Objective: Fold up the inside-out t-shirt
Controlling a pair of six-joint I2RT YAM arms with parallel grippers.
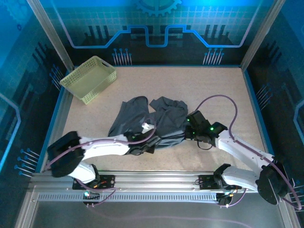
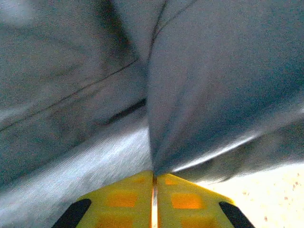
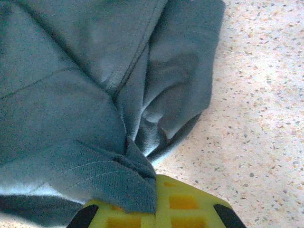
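Shirt (image 1: 152,121) lay crumpled mid-frame in the top view, on the table (image 1: 223,95), well apart from the basket (image 1: 89,78) at upper left; your left gripper (image 2: 154,176) was pressed together on a thin ridge of shirt; your right gripper (image 3: 156,183) was pinching a hemmed edge, cloth draped over one finger. Risks as I judged them: both bites looked shallow, so a pull could slip the cloth out; you had both grips close together on a bunched heap, so lifting could drag layers along rather than spread them. No brand or writing readable; whether a tag was in view, I couldn't tell.
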